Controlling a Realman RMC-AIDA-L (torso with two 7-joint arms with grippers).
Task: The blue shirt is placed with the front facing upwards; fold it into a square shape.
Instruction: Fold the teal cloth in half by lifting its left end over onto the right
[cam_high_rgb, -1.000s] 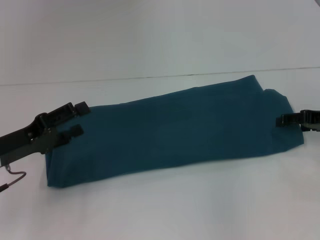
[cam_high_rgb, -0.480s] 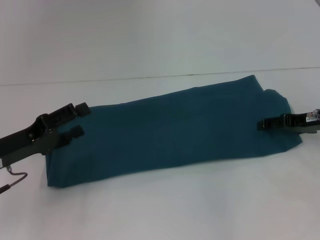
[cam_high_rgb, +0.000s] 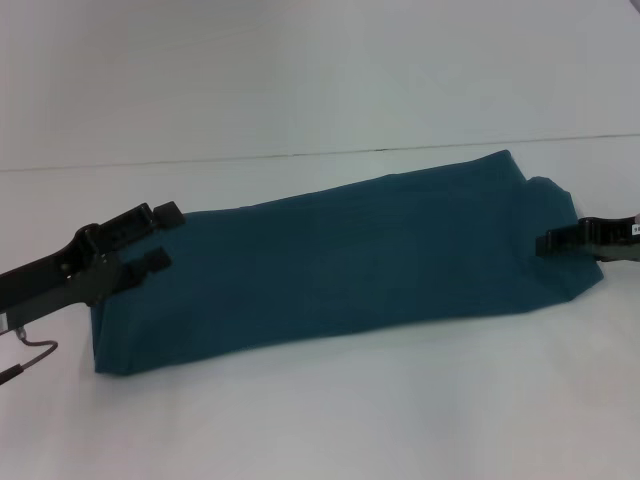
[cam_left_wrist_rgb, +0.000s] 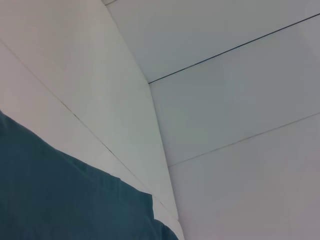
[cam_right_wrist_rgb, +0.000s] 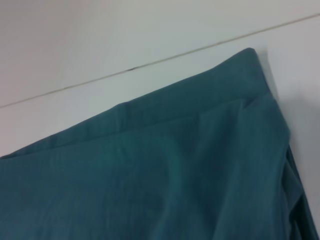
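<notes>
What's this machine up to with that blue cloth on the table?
A two-armed robot is folding a dark teal-blue cotton shirt on a white table. The shirt already lies folded into a long narrow band running across the table, not yet a square. The left end effector sits open at the band's left end, one finger at the far corner and one over the cloth. The right end effector reaches over the band's right end. No lettering shows on the cloth.

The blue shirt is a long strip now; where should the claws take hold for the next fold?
Grip the blue shirt at one short end, coming in from outside along its length. The left claw and right claw are each at an end.
</notes>
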